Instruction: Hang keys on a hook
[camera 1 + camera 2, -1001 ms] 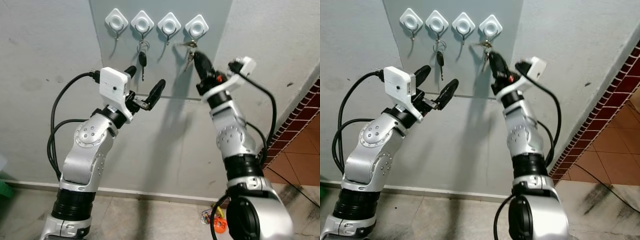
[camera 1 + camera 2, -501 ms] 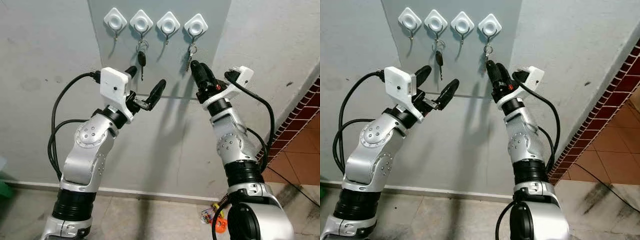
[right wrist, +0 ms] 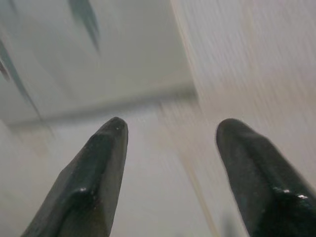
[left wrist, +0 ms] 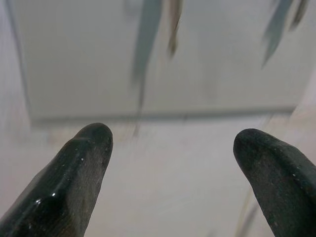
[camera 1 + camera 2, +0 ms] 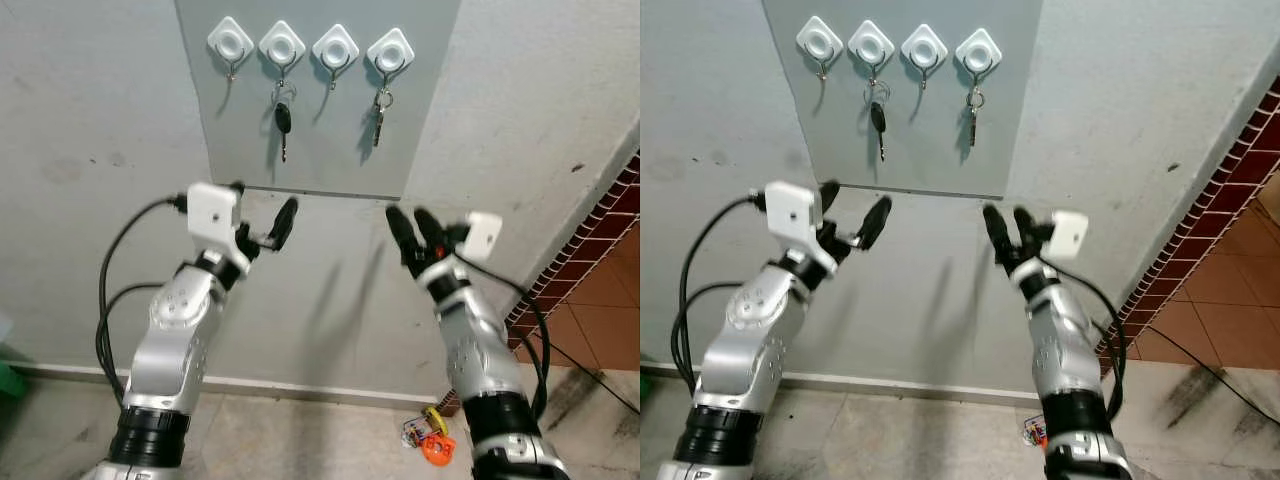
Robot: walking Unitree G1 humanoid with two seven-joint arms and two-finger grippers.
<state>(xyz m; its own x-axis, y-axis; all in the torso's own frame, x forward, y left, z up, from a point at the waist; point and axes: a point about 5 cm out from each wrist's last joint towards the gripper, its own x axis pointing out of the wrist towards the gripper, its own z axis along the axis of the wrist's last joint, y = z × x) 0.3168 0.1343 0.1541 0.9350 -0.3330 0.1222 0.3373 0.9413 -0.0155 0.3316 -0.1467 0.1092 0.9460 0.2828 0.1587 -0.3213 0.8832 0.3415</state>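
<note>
Right end effector (image 5: 412,226): raised on a bent arm below the grey panel's lower edge, fingers spread apart, holding nothing.
Left end effector (image 5: 262,208): raised at about the same height, forearm angled up toward the wall, fingers wide apart, empty.
Keys (image 5: 379,112): hanging from the rightmost hook (image 5: 390,53), well above the right end effector.
Car key (image 5: 283,121): black, hanging from the second hook (image 5: 282,47).
Grey panel (image 5: 320,150): fixed on the wall, carrying four white hooks in a row.
Floor (image 5: 300,440): small orange item (image 5: 433,445) lying near the wall.
</note>
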